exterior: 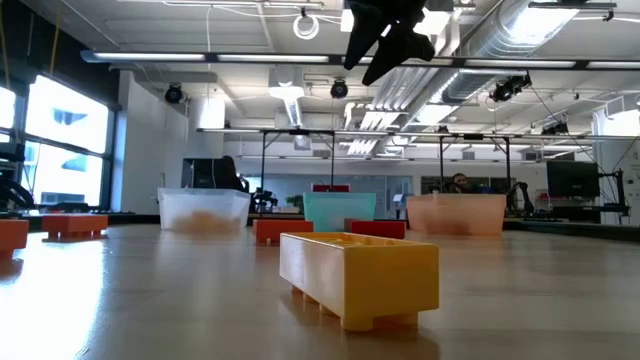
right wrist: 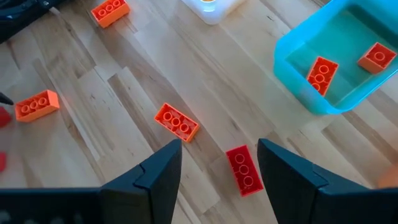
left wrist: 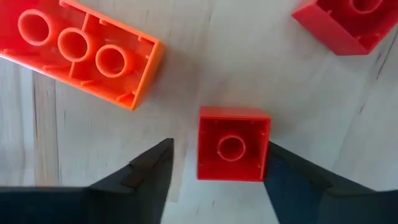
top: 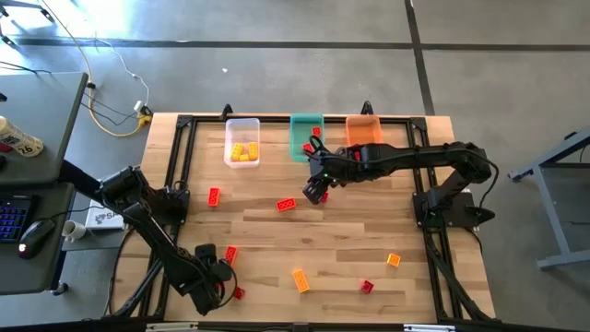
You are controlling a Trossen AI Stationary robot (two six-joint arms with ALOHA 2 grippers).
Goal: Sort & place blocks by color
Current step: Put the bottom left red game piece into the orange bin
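Small studded blocks lie scattered on the wooden table. My left gripper [top: 218, 284] is low at the near left, open, its fingers on either side of a small red block [left wrist: 233, 151] that lies flat on the table. A long orange block [left wrist: 81, 50] and another red block [left wrist: 348, 25] lie just beyond it. My right gripper [top: 315, 189] hangs open above the table's middle, over a long red block [right wrist: 244, 169]. An orange block [right wrist: 176, 121] lies beside that one. My left gripper comes from above, pointing down. One finger [left wrist: 286, 177] stands right at the small red block's side edge [left wrist: 266, 149], and I cannot tell whether it touches. The other finger [left wrist: 152, 171] is clearly apart from the block.
Three bins stand at the far edge: a clear bin [top: 242, 157] with yellow blocks, a teal bin [top: 297, 138] with orange blocks, and an orange bin [top: 363, 131]. Yellow blocks [top: 300, 279] [top: 394, 260] and a red block [top: 367, 287] lie near the near edge. An orange block [top: 214, 195] lies at the left.
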